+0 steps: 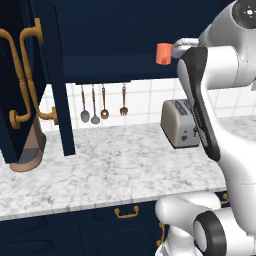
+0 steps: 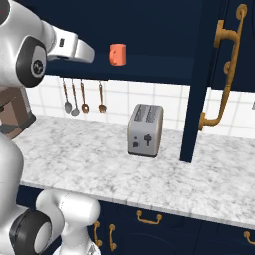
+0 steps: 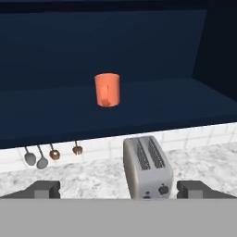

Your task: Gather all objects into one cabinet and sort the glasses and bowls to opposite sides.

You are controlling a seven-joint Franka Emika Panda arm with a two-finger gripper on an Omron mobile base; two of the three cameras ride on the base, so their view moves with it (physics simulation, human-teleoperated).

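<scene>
In the left base view, a small opaque orange-coral mug [image 1: 163, 53] stood upright on the plain navy shelf [image 1: 120, 67] of the dark navy upper wall cabinet [image 1: 125, 30], just beside the white arm's wrist. The cabinet's open doors with curved brass handles [image 1: 30, 75] hung at the left. Below, a silver two-slot toaster [image 1: 180, 123] sat on the white marbled bench [image 1: 110, 170], and four small utensils [image 1: 102, 104] hung on the tiled wall.

In the right base view, the mug [image 2: 117, 54] stood on the shelf [image 2: 149, 67], a short way in front of the arm's outstretched grey-white wrist, apart from it. The toaster [image 2: 145, 130] stood beneath it on the bench [image 2: 99, 154] (no brand or lettering could be read on it, only dark knobs).

In the hand view, the mug [image 3: 107, 90] stood alone on the shelf [image 3: 152, 106], left of centre, well ahead of the end effector [image 3: 118, 190]. Its two dark fingertips [image 3: 44, 189] were spread wide at the lower corners and held nothing. The toaster [image 3: 147, 167] showed between them, farther off on the bench [image 3: 92, 178].
</scene>
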